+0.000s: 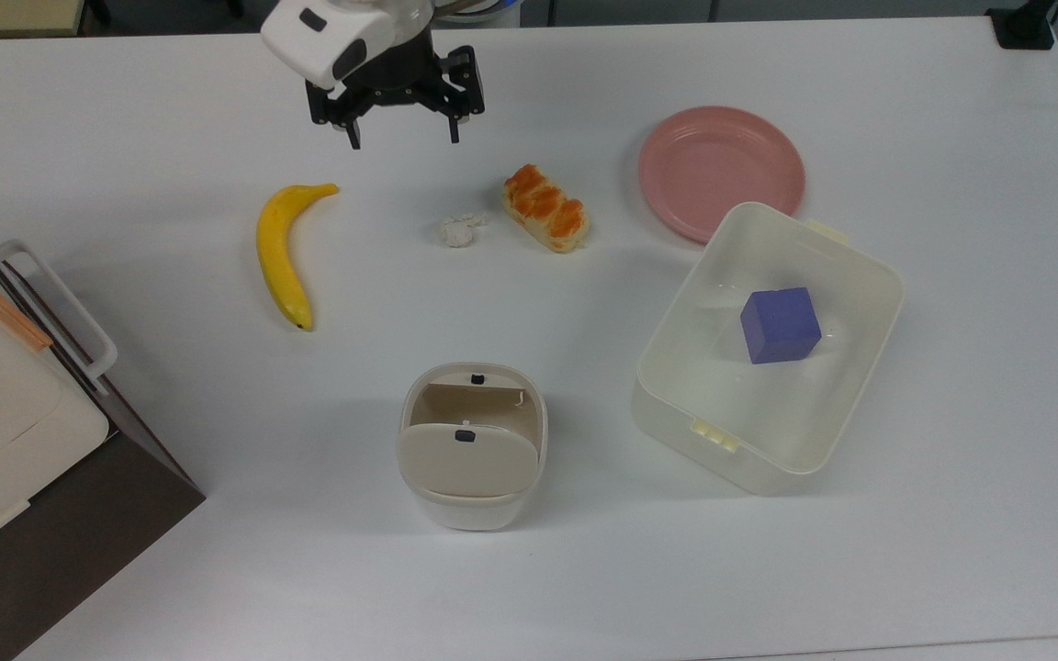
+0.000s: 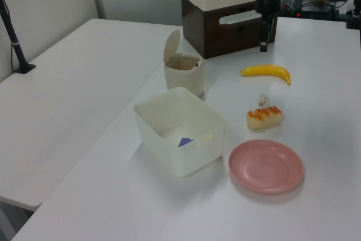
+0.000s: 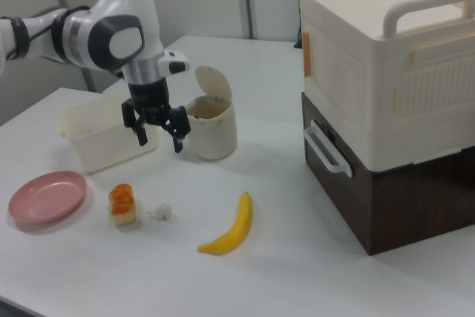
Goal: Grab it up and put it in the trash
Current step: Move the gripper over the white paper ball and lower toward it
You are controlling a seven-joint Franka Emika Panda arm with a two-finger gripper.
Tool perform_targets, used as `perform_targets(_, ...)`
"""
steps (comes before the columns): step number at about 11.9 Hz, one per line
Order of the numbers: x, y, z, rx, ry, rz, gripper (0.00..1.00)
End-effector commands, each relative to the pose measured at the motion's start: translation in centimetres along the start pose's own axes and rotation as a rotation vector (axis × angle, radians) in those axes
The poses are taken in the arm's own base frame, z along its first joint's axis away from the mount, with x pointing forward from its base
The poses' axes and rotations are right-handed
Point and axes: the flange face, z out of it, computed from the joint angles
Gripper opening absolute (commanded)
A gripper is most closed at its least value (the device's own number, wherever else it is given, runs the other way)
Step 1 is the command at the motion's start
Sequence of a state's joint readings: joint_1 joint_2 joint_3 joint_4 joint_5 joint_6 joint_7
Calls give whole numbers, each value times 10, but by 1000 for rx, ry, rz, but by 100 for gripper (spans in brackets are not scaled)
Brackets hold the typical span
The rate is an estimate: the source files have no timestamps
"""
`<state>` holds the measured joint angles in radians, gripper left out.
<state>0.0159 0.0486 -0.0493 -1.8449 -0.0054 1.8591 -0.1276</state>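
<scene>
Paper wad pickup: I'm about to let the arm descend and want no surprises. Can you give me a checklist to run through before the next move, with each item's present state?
1. Hand open and empty: ok, fingers spread, nothing between them.
2. Hand above the paper wad: not ok; in the top view it sits up and to the left of the wad.
3. Wad free to grasp: ok, it lies alone on the table, apart from the bread roll and the banana.
4. Trash bin ready: ok, lid tipped up, opening showing.
5. Path from wad to bin: ok, bare table between them.
</scene>
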Motion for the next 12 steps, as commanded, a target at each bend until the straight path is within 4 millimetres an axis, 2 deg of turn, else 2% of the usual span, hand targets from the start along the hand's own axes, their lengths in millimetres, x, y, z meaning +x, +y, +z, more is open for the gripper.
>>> perform_targets(1,-20,-8,32,14,32,-21,100)
perform_targets(5,-26,-10,66,14,0,-51,100)
perform_targets(9,-22,-10,115,22,-86,-72,100)
perform_targets(12,-19,-12,151,18,-82,-76,100)
